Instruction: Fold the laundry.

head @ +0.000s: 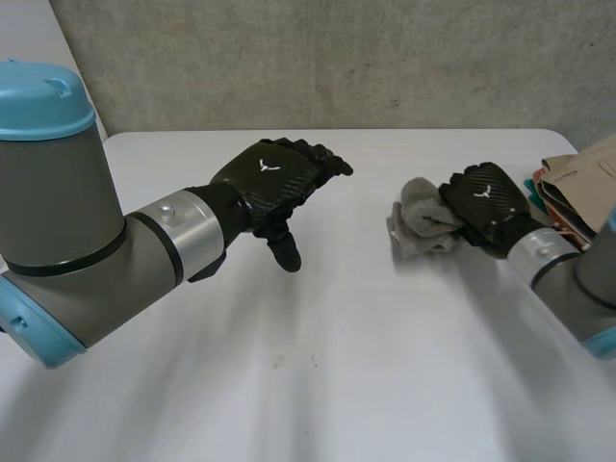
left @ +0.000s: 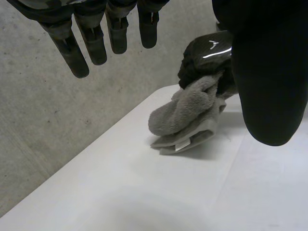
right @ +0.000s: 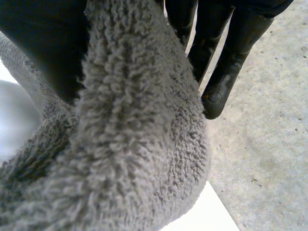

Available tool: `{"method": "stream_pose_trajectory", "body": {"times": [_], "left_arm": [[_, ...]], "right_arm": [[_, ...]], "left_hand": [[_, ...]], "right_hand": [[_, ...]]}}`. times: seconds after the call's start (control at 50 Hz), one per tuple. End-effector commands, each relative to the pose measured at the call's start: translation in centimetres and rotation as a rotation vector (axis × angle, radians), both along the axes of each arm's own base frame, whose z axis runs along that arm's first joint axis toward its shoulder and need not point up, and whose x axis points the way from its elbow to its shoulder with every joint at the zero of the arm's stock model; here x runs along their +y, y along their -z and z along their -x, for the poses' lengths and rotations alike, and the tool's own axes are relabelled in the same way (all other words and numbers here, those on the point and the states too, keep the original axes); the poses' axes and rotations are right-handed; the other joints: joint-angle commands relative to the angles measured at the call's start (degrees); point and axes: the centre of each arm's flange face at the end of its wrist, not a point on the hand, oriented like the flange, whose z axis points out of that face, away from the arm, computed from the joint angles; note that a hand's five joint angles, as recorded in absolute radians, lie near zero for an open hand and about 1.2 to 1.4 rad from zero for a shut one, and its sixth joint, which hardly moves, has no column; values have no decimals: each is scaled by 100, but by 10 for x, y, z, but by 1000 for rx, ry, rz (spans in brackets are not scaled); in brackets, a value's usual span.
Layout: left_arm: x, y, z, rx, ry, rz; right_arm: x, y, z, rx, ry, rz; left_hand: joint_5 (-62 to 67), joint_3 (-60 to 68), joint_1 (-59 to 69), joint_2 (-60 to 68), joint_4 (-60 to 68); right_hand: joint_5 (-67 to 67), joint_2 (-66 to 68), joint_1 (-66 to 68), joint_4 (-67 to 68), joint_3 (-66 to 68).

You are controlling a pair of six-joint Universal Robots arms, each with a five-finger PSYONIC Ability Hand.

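R hand (head: 486,207) is clamped on a bunched grey towel (head: 422,226), fingers + thumb curled round it. In the right wrist view the terry cloth is pinched btwn thumb & fingers. The towel's lower part rests on the white table (head: 337,366), on the right side, near a tan/coloured clothes pile (head: 577,183) at the table's right edge. L hand (head: 274,181) is well apart from the towel, over mid-table, fingers straight & apart, holding nothing.
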Motion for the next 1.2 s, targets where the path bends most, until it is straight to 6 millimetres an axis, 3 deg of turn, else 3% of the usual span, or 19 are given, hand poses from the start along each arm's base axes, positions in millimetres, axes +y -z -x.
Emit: {"method": "stream_pose_trajectory", "body": {"times": [0.02, 0.12, 0.26, 0.28, 0.36, 0.42, 0.46, 0.5, 0.58, 0.66, 0.68, 0.74, 0.82, 0.9, 0.98, 1.12, 1.14, 1.2], "left_arm": [[0, 0, 0, 0, -1, -1], [-1, 1, 0, -2, -3, -3], [-1, 1, 0, -2, -3, -3], [0, 2, 0, -3, -3, -4], [0, 2, 0, -4, -1, -6], [0, 3, 0, -5, -1, -7], [0, 3, 0, -5, -1, -7], [0, 4, 0, -6, -1, -10], [-1, 5, 1, -2, -3, -3], [-2, 7, 2, 2, -3, -4], [-2, 9, 2, 1, -2, -8], [-2, 11, 2, 4, -3, -14], [-3, 17, 4, -1, -2, -26], [-3, 19, 4, -4, -1, -32], [-3, 21, 5, -5, -1, -34], [-2, 24, 7, -11, 2, -43], [-2, 25, 6, -13, 2, -45], [-2, 26, 6, -14, 2, -48]], "right_arm": [[-23, 6, 25, 63, -59, 87], [-49, -27, 29, 32, -52, 209], [-95, -112, 50, -132, -42, 379], [-103, -130, 59, -173, -42, 420], [-122, -164, 87, -263, -54, 535], [-131, -174, 111, -309, -57, 589], [-139, -175, 138, -346, -48, 613], [-143, -170, 153, -368, -41, 609], [-157, -131, 179, -393, -2, 527], [-165, -84, 202, -357, 19, 435], [-166, -61, 213, -338, 34, 393], [-164, -21, 229, -299, 54, 323], [-156, 12, 249, -267, 74, 258], [-149, 25, 264, -252, 81, 223], [-148, 23, 274, -247, 84, 215], [-147, 21, 274, -251, 73, 203], [-146, 19, 272, -255, 72, 196], [-145, 13, 272, -265, 85, 188]], "left_hand": [[-29, 13, 162, 61, 66], [-29, 13, 162, 61, 66], [-29, 13, 162, 61, 66], [-29, 13, 162, 61, 66], [-29, 13, 162, 61, 66], [-29, 13, 162, 61, 66], [-29, 13, 162, 61, 66], [-29, 13, 162, 61, 66], [-29, 13, 162, 61, 66], [-13, 30, 179, 78, 83], [-29, 13, 162, 61, 67], [-13, 30, 179, 78, 83], [-13, 30, 179, 78, 83], [-13, 30, 179, 78, 83], [-13, 30, 179, 78, 83], [-13, 30, 179, 78, 83], [-13, 30, 179, 78, 83], [-13, 30, 179, 78, 83]], "right_hand": [[1877, 1318, 2901, 1198, 1418], [1877, 1318, 2901, 1198, 1418], [1877, 1318, 2901, 1198, 1418], [1877, 1318, 2901, 1198, 1418], [1877, 1318, 2901, 1198, 1418], [1877, 1318, 2901, 1198, 1418], [1877, 1318, 2901, 1198, 1418], [1877, 1318, 2901, 1198, 1418], [1877, 1318, 2901, 1198, 1418], [1877, 1318, 2901, 1198, 1418], [1877, 1318, 2901, 1198, 1418], [1877, 1318, 2901, 1198, 1418], [1877, 1318, 2901, 1198, 1418], [1877, 1318, 2901, 1198, 1418], [1877, 1318, 2901, 1198, 1418], [1877, 1318, 2901, 1198, 1418], [901, 342, 1925, 221, 441], [-3886, -4445, -2862, -4565, -4345]]}}
